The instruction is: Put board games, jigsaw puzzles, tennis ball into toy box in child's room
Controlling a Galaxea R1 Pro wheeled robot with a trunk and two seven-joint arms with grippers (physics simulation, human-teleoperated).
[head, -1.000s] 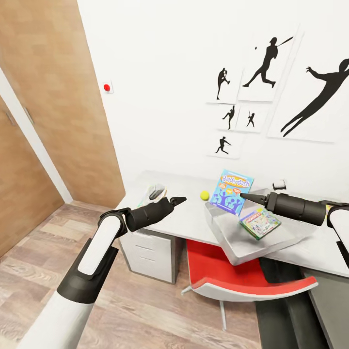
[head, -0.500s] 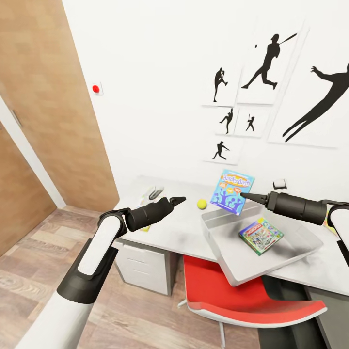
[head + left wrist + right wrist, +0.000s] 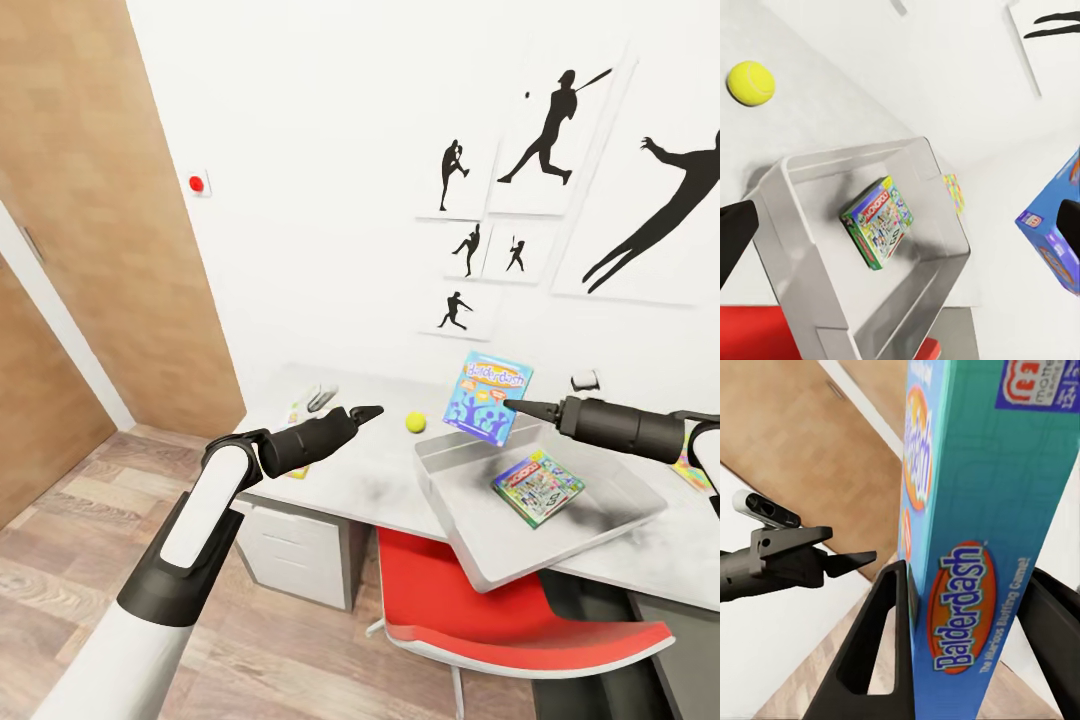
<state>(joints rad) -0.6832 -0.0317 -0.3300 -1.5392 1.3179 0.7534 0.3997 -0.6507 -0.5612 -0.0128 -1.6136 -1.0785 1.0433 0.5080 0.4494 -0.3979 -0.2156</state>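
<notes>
progress looks partial: one of three board games lies in the box, a second is on its way, and the ball and puzzles are still out.

table (image 3: pixel 380 480), pale and smooth-topped, carries the toy box (image 3: pixel 470 530), a shallow light grey tray with thin straight walls, resting tilted near the front edge.

blue board game (image 3: pixel 487 397), a flat glossy card box reading "balderdash", hangs upright above the box's far rim, pinched at one edge by the right gripper (image 3: pixel 518 407), whose jaws press both faces.

green-edged board game (image 3: pixel 538 486), a flat printed box, already lies on the toy box floor.

left gripper (image 3: pixel 366 412) hovers empty over the table; its jaws are parted.

jigsaw puzzle (image 3: pixel 690 470), a thin many-coloured square, peeks out beyond the right arm.

tennis ball (image 3: pixel 415 422), small, fuzzy yellow-green, sits on the table just beside the box.
</notes>
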